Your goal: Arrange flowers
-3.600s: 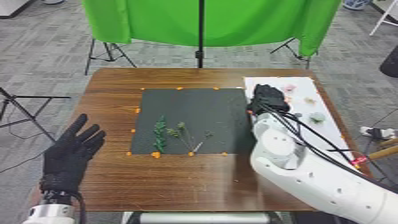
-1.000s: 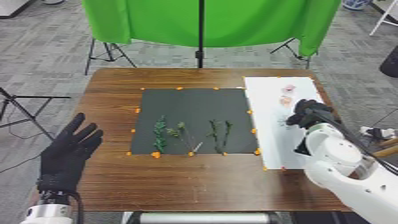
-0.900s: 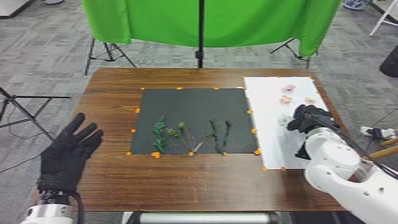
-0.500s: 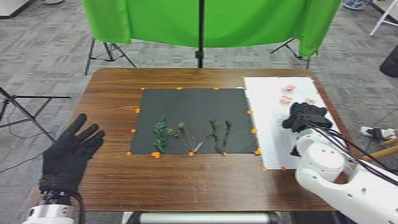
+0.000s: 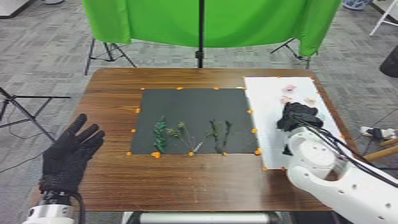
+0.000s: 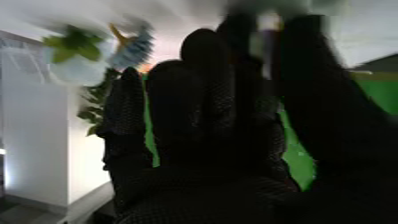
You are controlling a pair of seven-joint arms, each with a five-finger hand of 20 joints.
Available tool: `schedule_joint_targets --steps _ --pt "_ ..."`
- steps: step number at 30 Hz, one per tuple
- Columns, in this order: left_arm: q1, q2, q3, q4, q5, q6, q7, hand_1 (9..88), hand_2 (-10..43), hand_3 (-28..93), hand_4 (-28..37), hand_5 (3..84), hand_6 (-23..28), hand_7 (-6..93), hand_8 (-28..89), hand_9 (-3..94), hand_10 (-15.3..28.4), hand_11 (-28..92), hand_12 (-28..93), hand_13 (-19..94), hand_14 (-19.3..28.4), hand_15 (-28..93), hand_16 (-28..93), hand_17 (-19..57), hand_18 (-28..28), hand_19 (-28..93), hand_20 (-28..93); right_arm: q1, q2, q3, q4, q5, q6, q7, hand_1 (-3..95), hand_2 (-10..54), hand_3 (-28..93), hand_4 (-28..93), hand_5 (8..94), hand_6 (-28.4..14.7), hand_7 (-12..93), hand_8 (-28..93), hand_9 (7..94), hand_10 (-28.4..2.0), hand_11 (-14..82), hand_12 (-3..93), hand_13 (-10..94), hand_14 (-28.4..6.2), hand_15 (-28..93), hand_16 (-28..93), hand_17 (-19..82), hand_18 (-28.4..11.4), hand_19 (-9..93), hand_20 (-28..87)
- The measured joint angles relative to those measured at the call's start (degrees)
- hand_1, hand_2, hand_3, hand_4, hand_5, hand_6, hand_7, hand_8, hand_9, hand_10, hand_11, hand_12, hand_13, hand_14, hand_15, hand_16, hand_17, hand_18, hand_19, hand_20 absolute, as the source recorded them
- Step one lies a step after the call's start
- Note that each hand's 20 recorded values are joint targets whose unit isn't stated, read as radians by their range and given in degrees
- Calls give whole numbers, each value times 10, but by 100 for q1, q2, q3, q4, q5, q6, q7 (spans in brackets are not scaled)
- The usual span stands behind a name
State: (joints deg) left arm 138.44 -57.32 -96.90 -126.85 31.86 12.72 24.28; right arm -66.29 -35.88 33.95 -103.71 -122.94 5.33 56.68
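- On the dark mat [image 5: 191,102], nearest the robot, the greenery seems to be the part already dealt with: a dense leafy sprig [image 5: 160,134], a branching sprig [image 5: 183,136] beside it, then two thin stems [image 5: 214,134] [image 5: 226,133] lying near each other
- Over on the white sheet [image 5: 274,150], what I'd call the remaining work: a pink bloom [image 5: 289,89] towards the far end, a pinkish one [image 5: 286,100] just nearer, and a pale one [image 5: 309,101] to its right
- Right above that sheet, on the near side of those blooms, is the right hand [image 5: 298,118], its fingers curled in; whether anything touches their tips I can't tell
- Near that hand, from its wrist, I can make out a white bloom [image 6: 80,72], a grey-blue one [image 6: 133,50] and some leaves [image 6: 89,107]
- Off to the left, the left hand [image 5: 67,155] waits with fingers spread wide, holding nothing
- All told, I'd guess it's partway: stems laid out, blooms yet to join them
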Motion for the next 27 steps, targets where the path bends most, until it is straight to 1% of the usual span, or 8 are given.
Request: schedule_joint_targets --steps 4,7,11,15,18,20,24,27 --pt "10 35 0 -1 -25 13 43 241 56 822 -229 342 79 107 -101 309 190 195 77 197 259 394 -91 -119 265 530 3 -77 -27 -1 -23 -126 446 -6 569 -95 646 -283 871 19 221 27 815 -76 448 317 697 -80 783 221 263 -270 810 467" --pt "26 62 -17 -10 -37 20 67 239 56 822 -230 342 79 107 -102 309 189 194 76 198 259 395 -91 -119 265 531 3 -343 -26 287 -198 -198 737 -28 564 -95 658 -283 881 16 211 36 830 -76 440 319 707 -80 783 224 266 -267 817 469" --pt "82 63 -111 -37 -38 36 67 237 58 819 -234 342 78 107 -102 309 188 193 76 199 259 394 -91 -117 265 534 5 -516 -30 513 -598 -199 855 -138 557 -95 676 -283 888 10 200 49 836 -79 437 325 709 -82 784 229 266 -265 823 471" --pt "169 63 -211 -81 -46 87 88 236 58 820 -234 340 78 108 -102 310 189 192 77 202 259 395 -90 -113 264 546 12 -97 -235 158 -770 124 848 -547 555 -95 682 -283 888 8 197 54 834 -79 438 329 707 -84 786 232 261 -263 826 474" --pt "220 88 -232 -104 -72 143 151 235 57 821 -233 340 78 108 -101 312 192 193 78 203 260 395 -90 -111 264 550 16 510 -677 -316 -649 630 729 -1019 552 -95 683 -283 884 7 198 59 829 -80 446 329 703 -85 789 235 258 -259 826 475" --pt "239 126 -232 -112 -92 175 201 235 57 821 -233 340 77 109 -101 313 192 194 79 204 260 396 -90 -111 264 551 17 864 -1126 -532 -438 786 494 -1338 546 -95 687 -283 880 9 201 61 824 -78 454 328 702 -84 790 235 256 -257 826 476" --pt "241 212 -231 -115 -100 184 265 234 54 823 -235 346 76 121 -100 320 198 196 84 202 263 400 -89 -115 267 550 17 1304 -2163 -709 120 605 -163 -1791 544 -95 684 -283 874 10 207 54 812 -79 473 322 698 -84 795 237 251 -256 826 480" --pt "216 271 -231 -116 -99 184 262 232 53 826 -240 346 73 131 -102 324 197 198 90 201 266 403 -88 -118 271 552 16 1462 -2877 -833 512 306 -402 -1955 546 -95 679 -283 868 7 213 47 806 -80 486 312 696 -85 798 236 249 -255 824 483"
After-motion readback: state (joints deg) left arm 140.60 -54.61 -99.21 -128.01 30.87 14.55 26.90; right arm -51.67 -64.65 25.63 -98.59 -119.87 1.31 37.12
